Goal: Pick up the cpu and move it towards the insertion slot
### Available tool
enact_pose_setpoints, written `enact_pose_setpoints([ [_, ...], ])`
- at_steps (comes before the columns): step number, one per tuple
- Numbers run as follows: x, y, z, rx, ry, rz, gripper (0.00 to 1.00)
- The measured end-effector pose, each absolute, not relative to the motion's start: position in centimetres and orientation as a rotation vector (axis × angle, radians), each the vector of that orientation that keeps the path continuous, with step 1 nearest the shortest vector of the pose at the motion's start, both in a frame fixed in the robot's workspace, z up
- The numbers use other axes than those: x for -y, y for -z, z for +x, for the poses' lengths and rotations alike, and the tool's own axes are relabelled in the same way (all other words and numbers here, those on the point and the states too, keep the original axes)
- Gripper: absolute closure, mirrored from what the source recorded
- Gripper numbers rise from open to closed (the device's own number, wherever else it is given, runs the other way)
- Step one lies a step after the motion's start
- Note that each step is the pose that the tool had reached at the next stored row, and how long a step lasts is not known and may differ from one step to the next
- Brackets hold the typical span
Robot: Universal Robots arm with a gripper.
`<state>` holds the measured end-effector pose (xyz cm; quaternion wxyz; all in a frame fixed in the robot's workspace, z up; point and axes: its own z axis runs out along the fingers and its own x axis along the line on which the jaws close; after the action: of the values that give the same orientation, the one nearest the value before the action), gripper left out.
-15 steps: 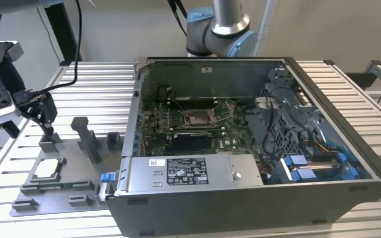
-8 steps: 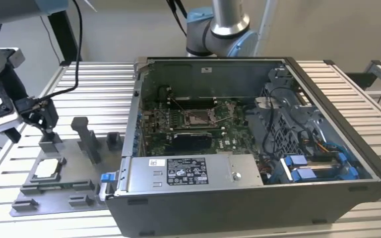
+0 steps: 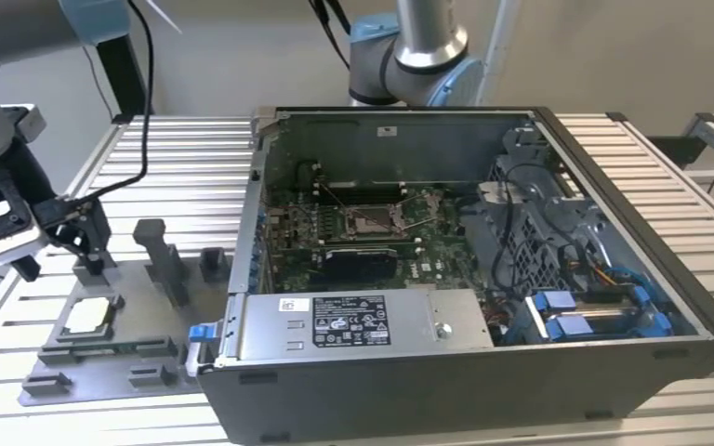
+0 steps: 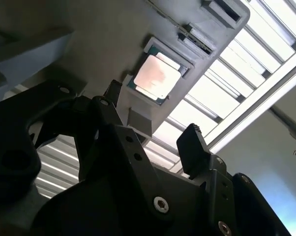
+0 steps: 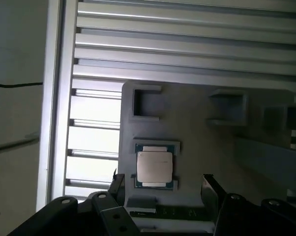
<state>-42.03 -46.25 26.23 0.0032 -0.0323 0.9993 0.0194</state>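
On the slatted table (image 3: 174, 158) we find the cpu (image 3: 88, 316) flat in its gray fixture (image 3: 90, 370), just below the gripper (image 5: 162, 189) — jaws spread, holding nothing — with the insertion slot (image 3: 370, 220) well apart inside the case (image 3: 456, 395).

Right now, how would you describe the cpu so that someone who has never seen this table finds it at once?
Start at the open computer case; on the exterior view's left of it a gray fixture plate lies on the slatted table. The cpu lies flat in that plate, the only silvery square among gray plastic blocks.
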Motion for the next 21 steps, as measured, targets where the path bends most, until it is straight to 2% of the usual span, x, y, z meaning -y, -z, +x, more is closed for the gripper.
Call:
enact_pose_setpoints([
  [21,46.7,-22.4,-42.3,-3.133,-0.061,-0.109,0.0],
])
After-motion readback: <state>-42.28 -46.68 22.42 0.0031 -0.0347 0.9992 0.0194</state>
